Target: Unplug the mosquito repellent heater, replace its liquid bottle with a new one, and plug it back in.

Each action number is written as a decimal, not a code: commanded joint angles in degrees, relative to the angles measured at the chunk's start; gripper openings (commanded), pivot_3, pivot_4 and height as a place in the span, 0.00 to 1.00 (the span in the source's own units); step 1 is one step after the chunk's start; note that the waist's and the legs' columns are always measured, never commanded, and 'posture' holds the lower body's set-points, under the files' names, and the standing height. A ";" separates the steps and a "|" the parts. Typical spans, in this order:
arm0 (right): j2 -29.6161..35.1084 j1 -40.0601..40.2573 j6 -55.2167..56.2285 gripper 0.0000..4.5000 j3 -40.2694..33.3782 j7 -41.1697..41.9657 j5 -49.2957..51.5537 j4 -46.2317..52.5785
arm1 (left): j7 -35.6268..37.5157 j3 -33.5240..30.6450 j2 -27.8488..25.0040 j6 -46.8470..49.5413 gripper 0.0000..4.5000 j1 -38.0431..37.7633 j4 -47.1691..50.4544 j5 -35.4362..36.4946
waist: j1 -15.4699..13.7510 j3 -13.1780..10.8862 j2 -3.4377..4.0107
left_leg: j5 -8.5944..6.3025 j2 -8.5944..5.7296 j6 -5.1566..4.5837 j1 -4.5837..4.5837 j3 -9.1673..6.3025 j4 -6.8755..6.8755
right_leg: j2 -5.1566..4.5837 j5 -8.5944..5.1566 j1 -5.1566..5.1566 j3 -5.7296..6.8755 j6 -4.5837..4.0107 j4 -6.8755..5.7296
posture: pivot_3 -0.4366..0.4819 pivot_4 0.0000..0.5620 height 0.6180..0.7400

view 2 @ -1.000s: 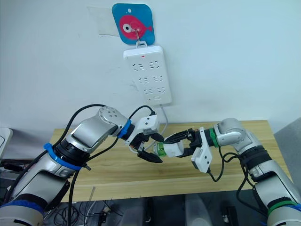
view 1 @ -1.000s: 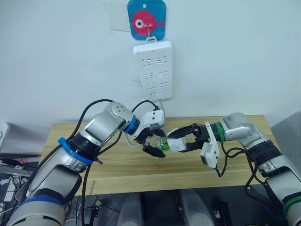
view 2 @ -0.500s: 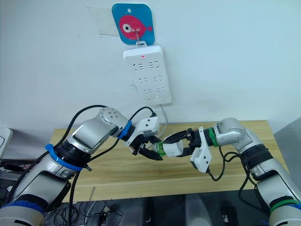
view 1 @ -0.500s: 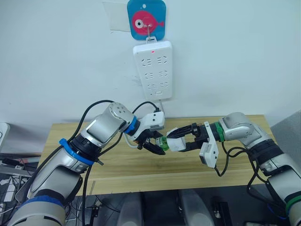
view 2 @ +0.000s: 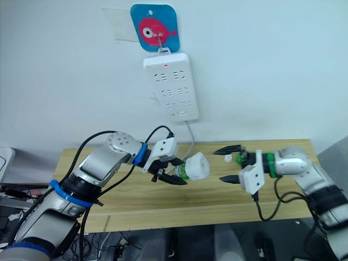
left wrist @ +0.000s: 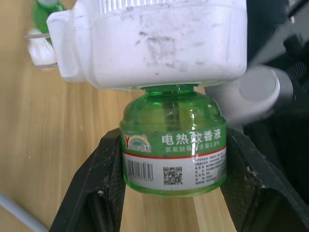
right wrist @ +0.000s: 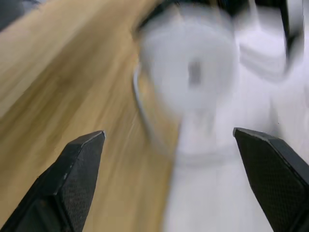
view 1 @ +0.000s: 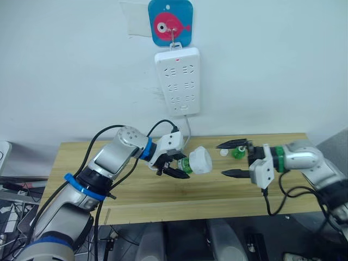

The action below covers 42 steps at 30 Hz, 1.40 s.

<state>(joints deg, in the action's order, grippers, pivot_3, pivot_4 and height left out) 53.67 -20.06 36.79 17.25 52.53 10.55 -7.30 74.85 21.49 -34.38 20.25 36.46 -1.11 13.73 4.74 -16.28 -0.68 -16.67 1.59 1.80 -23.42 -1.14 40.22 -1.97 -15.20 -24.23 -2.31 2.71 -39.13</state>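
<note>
The mosquito repellent heater point(view 1: 200, 160) is a small white rounded unit, still joined to its green liquid bottle point(view 1: 185, 165). My left gripper point(view 1: 173, 166) is shut on that bottle above the middle of the wooden table point(view 1: 136, 190). In the left wrist view the black fingers point(left wrist: 91, 183) clamp the labelled bottle point(left wrist: 173, 145) under the heater point(left wrist: 149, 41). My right gripper point(view 1: 232, 159) stands open to the right of the heater, apart from it, holding nothing. Another green bottle point(view 1: 237, 152) stands on the table behind the right gripper's fingers.
A long white power strip point(view 1: 177, 81) hangs on the wall from a blue fish hook point(view 1: 171, 22), with its cable dropping onto the table. A small white cap point(view 1: 223, 153) lies beside the second bottle. The table's front edge runs nearer to me than both grippers.
My right gripper let go of the heater, opened and drew back to the right. The left gripper keeps the bottle, with the heater still on it.
</note>
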 commanded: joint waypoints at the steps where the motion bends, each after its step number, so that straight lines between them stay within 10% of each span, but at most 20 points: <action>1: 2.29 11.32 -30.65 0.99 -8.81 -13.04 23.14 21.62 | -7.21 -6.20 5.30 -4.01 0.50 -4.68 6.24 3.90 | 0.05 0.00 0.00 | 0.00 0.00 0.00 -0.01 -0.03 0.03 | -0.04 0.00 0.03 0.01 0.00 -0.01 | 0.26 0.43 1.00; 6: 0.12 23.25 -54.17 0.99 -14.66 -39.90 54.55 46.50 | -19.20 -9.82 13.85 -16.34 0.50 -12.95 7.33 -0.02 | 0.58 0.04 -0.08 | -0.14 -0.02 -0.24 -0.01 -0.12 0.21 | -0.04 0.00 0.14 -0.08 0.01 -0.24 | 0.21 0.46 1.00; 12: -9.24 22.93 -59.98 0.99 -14.85 -55.15 57.91 53.99 | -28.84 -11.02 18.81 -26.78 0.50 -15.85 3.69 -4.94 | 0.61 0.06 -0.11 | -0.16 -0.05 -0.27 -0.01 -0.21 0.24 | 0.32 -0.01 0.14 -0.03 0.02 -0.28 | 0.20 0.47 1.00; 42: -33.51 9.92 -70.58 0.99 -10.40 -57.27 39.95 49.13 | -35.39 -7.28 23.72 -25.94 0.50 -17.11 6.43 -7.01 | 1.72 0.12 -0.10 | -0.16 0.00 -0.28 -0.06 -0.17 0.02 | 0.40 -0.01 0.10 0.07 0.02 0.04 | 0.22 0.42 1.00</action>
<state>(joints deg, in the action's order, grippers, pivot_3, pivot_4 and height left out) 20.95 -10.27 -34.26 7.94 -5.54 50.89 40.20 40.27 14.46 -11.22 -5.34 19.75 2.37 5.52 6.46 -16.16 -0.78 -16.83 1.58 1.52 -23.48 -1.31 40.24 -1.58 -15.21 -24.13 -2.24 2.73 -39.09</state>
